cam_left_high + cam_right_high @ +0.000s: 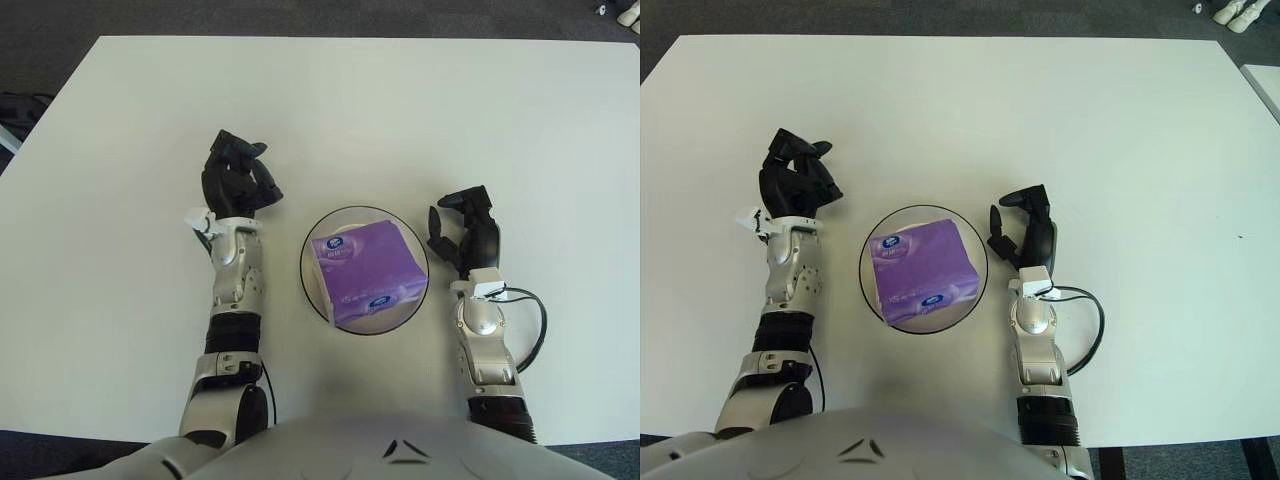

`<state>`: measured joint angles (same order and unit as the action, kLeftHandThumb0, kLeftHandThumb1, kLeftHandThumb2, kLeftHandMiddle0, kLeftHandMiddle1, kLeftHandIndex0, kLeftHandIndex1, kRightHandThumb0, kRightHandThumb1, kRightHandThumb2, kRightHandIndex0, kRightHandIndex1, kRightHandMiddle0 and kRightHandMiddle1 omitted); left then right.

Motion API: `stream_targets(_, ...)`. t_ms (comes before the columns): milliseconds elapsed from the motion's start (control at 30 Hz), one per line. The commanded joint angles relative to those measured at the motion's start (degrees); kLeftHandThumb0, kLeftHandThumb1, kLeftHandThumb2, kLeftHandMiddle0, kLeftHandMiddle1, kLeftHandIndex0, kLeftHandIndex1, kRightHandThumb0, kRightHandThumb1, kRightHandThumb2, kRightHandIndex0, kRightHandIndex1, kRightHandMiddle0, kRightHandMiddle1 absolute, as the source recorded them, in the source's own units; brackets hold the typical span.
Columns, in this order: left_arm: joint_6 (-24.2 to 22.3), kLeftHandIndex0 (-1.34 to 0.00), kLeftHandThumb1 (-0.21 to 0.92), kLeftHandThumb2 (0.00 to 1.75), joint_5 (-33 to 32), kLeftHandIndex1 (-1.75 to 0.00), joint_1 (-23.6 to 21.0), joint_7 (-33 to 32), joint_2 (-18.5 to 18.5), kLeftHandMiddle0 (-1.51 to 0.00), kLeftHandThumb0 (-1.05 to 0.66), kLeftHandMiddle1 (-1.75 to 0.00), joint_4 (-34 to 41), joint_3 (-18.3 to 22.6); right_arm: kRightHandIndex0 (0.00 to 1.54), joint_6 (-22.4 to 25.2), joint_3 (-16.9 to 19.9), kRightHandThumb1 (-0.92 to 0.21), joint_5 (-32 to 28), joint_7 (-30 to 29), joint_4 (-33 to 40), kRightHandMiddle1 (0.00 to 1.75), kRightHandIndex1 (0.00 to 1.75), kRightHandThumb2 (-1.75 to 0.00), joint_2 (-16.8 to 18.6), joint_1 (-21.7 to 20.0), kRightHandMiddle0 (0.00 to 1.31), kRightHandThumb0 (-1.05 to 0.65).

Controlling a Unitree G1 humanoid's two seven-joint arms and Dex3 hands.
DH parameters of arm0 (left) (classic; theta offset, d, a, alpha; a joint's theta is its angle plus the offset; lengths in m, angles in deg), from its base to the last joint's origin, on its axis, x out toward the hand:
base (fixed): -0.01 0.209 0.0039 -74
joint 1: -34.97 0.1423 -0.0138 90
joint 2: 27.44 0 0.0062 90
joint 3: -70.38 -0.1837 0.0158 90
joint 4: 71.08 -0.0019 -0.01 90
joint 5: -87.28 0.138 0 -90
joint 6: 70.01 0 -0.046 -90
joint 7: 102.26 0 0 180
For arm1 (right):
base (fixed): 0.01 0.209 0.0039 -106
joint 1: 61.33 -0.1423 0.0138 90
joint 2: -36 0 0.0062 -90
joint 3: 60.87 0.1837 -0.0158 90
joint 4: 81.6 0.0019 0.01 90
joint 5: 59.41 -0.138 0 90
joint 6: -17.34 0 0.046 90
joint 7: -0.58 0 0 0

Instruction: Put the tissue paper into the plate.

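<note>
A purple tissue pack (364, 270) lies inside the round dark-rimmed plate (308, 247) near the table's front middle. My left hand (238, 178) stands to the left of the plate, apart from it, with its black fingers relaxed and holding nothing. My right hand (465, 226) shows just right of the plate, fingers spread and empty. Neither hand touches the pack or the plate.
The white table (400, 110) stretches far behind and to both sides of the plate. A black cable (532, 330) loops beside my right forearm. Dark floor lies beyond the table's far edge, with white shoes (1232, 10) at the top right.
</note>
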<state>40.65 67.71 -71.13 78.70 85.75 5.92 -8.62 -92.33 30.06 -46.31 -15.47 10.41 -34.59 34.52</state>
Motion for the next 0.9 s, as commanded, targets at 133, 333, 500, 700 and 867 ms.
stream_targets(133, -3.1, -0.84, 0.06, 1.64, 4.9, -1.75, 4.7, -0.3, -1.4, -1.40, -0.61, -1.75, 1.2, -2.1, 0.63, 1.5, 0.1, -0.69, 0.0, -0.3, -1.6, 1.75, 1.16, -0.85, 0.0, 2.2, 0.33, -0.38)
stream_targets(333, -3.8, -0.83, 0.07, 1.63, 9.0, -1.75, 6.2, -0.7, -2.7, -1.37, -0.60, -1.75, 0.6, -3.1, 0.63, 1.7, 0.1, -0.69, -0.1, -0.3, -1.5, 1.75, 1.16, -0.85, 0.1, 2.2, 0.33, -0.38)
stream_targets(500, -4.0, -0.83, 0.07, 1.63, 12.4, -1.75, 7.2, -1.2, -3.8, -1.37, -0.60, -1.75, -0.2, -3.7, 0.62, 2.5, 0.0, -0.69, -0.1, -0.2, -0.9, 1.75, 1.16, -0.86, 0.2, 2.5, 0.33, -0.38)
stream_targets(700, -5.1, -0.80, 0.10, 1.59, 16.0, -1.75, 9.2, -3.1, -4.0, -1.34, -0.58, -1.75, 0.1, -4.5, 0.61, 3.1, -0.1, -0.67, -0.1, 0.1, -0.1, 1.75, 1.17, -0.88, 0.1, 3.0, 0.35, -0.38)
stream_targets(867, -5.5, -0.75, 0.16, 1.52, 18.4, -1.75, 10.4, -4.0, -4.8, -1.32, -0.55, -1.75, -0.3, -5.1, 0.61, 3.6, -0.2, -0.65, 0.2, -0.1, 0.1, 1.75, 1.17, -0.90, 0.0, 3.0, 0.36, -0.39)
